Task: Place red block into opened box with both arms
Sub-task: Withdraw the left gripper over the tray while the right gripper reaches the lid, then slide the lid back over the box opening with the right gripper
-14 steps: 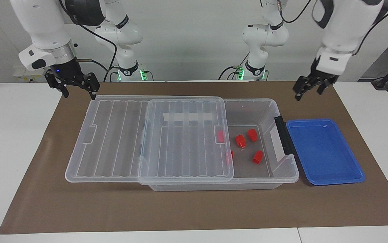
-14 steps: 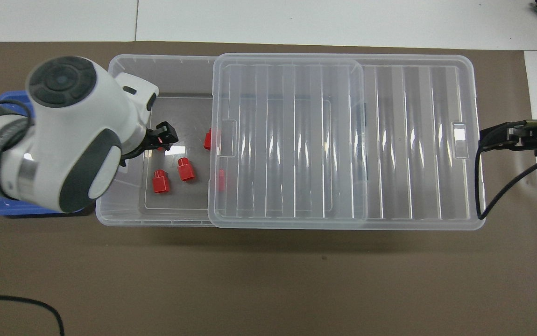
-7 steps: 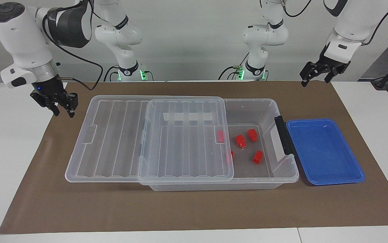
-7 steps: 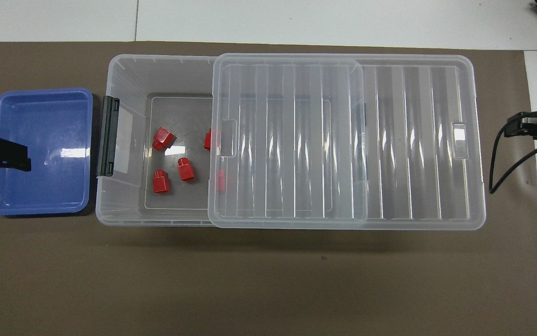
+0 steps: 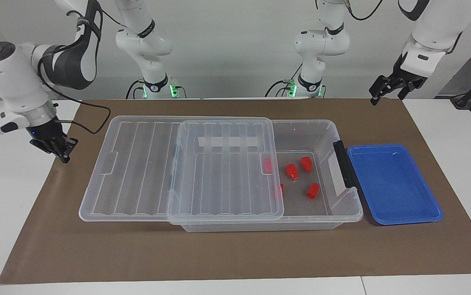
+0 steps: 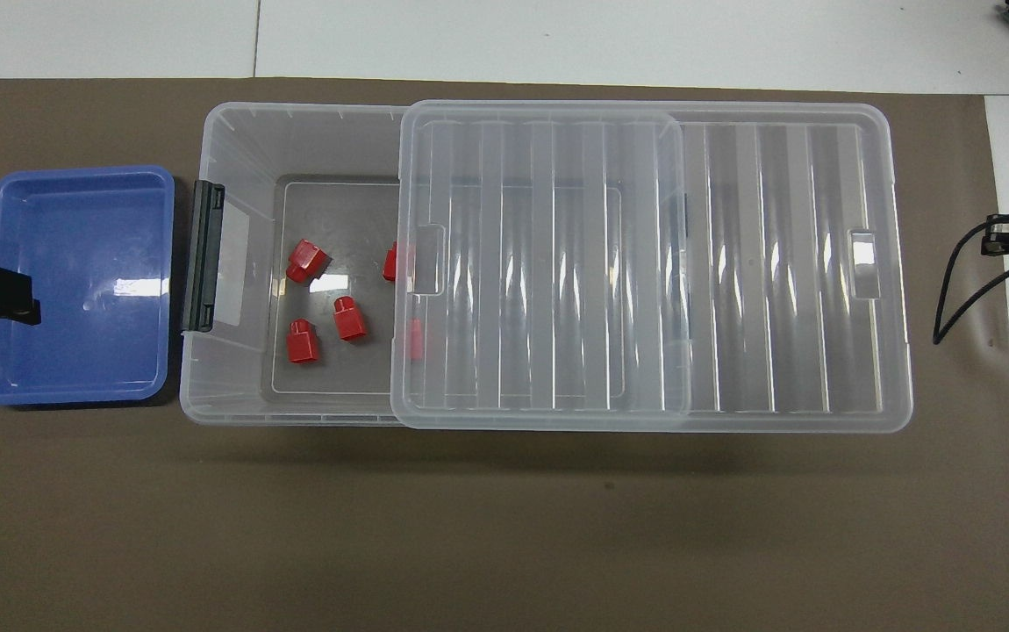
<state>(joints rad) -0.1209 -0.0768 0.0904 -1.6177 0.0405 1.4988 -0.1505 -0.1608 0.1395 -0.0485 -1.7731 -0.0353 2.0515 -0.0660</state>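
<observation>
Several red blocks lie inside the clear box (image 5: 329, 135) (image 6: 232, 145). Three sit in its uncovered part (image 5: 306, 163) (image 5: 292, 171) (image 5: 313, 190) (image 6: 305, 261). Two more show through the lid's edge (image 5: 267, 165) (image 6: 415, 338). The ribbed lid (image 5: 145, 164) (image 6: 776, 263) is slid toward the right arm's end and covers most of the box. My left gripper (image 5: 385, 100) (image 6: 31, 298) hangs open and empty, high over the mat at the left arm's end. My right gripper (image 5: 64, 157) (image 6: 991, 241) is shut on nothing, well above the mat's edge beside the lid.
A shallow blue tray (image 5: 395, 184) (image 6: 75, 351) lies on the brown mat against the box's black latch (image 5: 344, 164). White table borders the mat at both ends. A black cable trails from the right arm's wrist near the lid.
Both arms pulled away from the box toward their own ends of the table. The left gripper rose out from over the box opening. The right gripper lowered and closed.
</observation>
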